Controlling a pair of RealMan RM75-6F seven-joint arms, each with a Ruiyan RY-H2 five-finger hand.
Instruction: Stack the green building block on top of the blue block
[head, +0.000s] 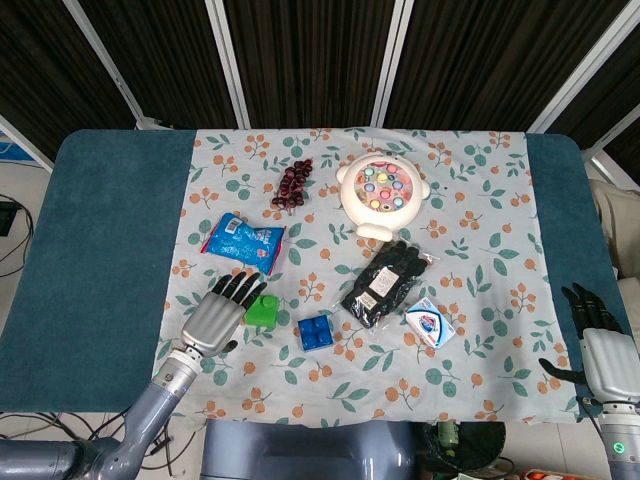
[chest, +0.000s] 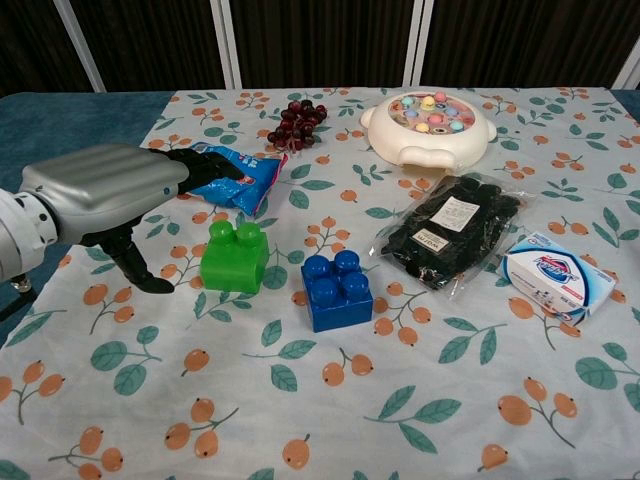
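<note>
At table front-left: my left hand beside green block, fingers spread, holding nothing. Risk: sideways nudge shoves it into blue block.

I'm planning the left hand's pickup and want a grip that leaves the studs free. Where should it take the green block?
Probably across the green block's smooth side walls, below its studs, coming from its left where the left hand hovers. The block sits upright with free cloth around it; the blue block stands apart on its right.
</note>
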